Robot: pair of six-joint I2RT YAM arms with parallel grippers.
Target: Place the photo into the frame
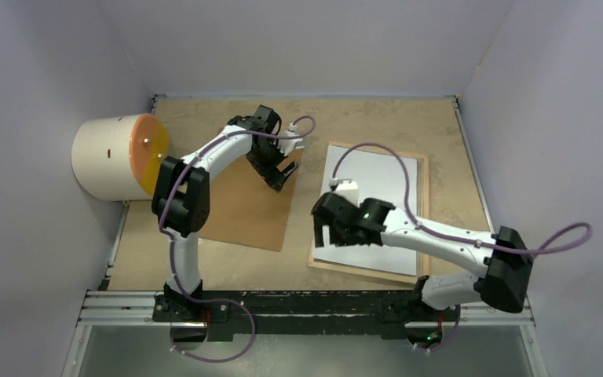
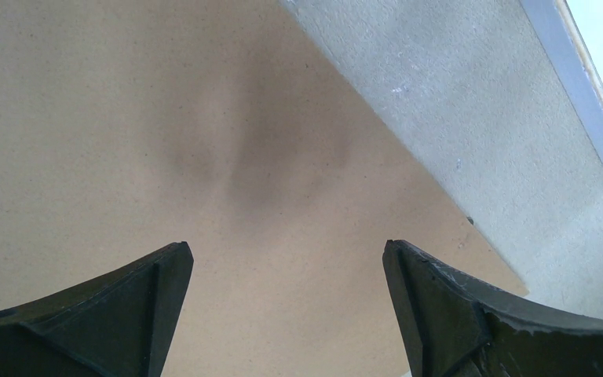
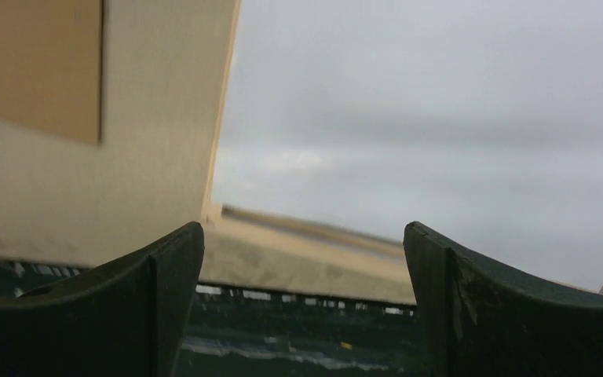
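- My left gripper [image 1: 281, 171] hangs over the far right corner of the plain brown backing board [image 1: 239, 212]. Its jaws stand wide apart with nothing between them.
- In my left wrist view the two dark fingers [image 2: 126, 314] frame only bare board, with my shadow on it. The paler table [image 2: 471, 118] runs off to the right of the board's edge.
- My right gripper [image 1: 321, 232] is well above the near left corner of the photo [image 1: 377, 188]. These jaws are spread too — they hold nothing.
- The photo lies white side up on the frame [image 1: 359, 272], on the right half of the table [image 1: 392, 118]. A thin wood-brown border shows along its far, right and near sides.
- Whether the print sits fully down inside that border I cannot tell from above.
- My right wrist view is blurred: a pale grey-white sheet [image 3: 440, 141] fills the right of it, and the tan table lies to the left.
- The board and the frame lie apart, with a strip of table between them.
- A cream cylinder [image 1: 110, 157] with an orange face rests on its side at the table's left edge, well away from both grippers.
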